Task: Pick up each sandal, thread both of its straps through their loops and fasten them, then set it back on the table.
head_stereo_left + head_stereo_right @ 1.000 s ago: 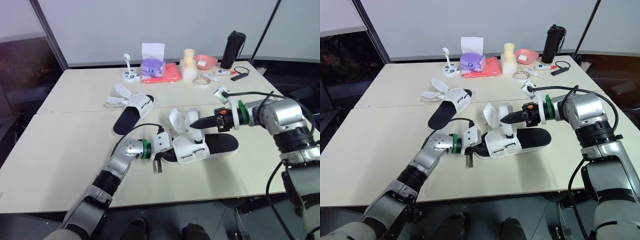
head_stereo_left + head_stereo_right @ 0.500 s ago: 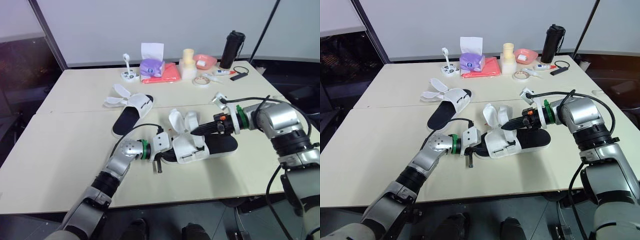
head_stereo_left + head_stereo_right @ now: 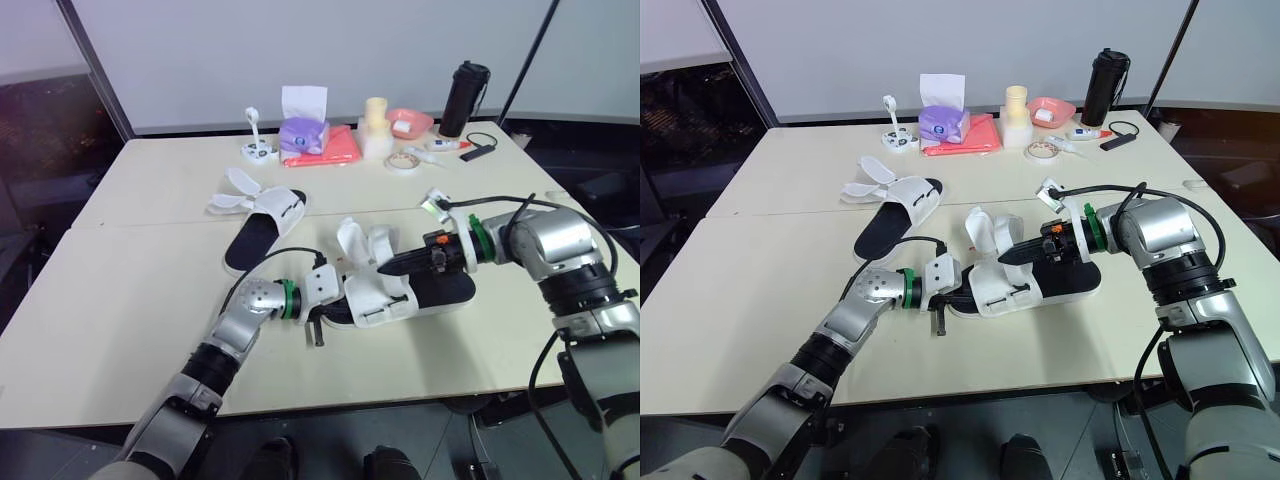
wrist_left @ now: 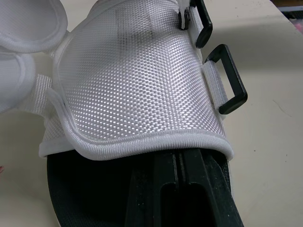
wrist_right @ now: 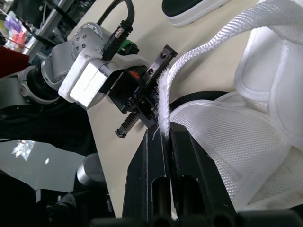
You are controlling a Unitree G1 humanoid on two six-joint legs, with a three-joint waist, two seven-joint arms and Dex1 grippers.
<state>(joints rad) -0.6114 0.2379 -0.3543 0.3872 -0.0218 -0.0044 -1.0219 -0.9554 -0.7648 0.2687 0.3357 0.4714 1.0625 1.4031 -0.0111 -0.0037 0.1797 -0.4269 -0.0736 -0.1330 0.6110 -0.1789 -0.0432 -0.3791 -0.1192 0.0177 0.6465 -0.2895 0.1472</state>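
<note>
Right hand (image 5: 166, 136) pinches white strap (image 5: 199, 42) of near sandal (image 3: 1025, 285), lying on counter (image 3: 770, 290). Left hand (image 4: 180, 166) closed, tucked under mesh upper (image 4: 132, 71), probably pinning sole (image 4: 80, 198). Strap limp, light webbing: hold near its tip. Black loops (image 4: 229, 78) rigid; sandal likely slides unless braced.

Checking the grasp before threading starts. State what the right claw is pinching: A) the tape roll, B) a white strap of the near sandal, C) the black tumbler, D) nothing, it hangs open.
B: in the right wrist view the right claw is shut on the white strap of the near sandal, and the strap's fuzzy edge runs down between its two black fingers.
</note>
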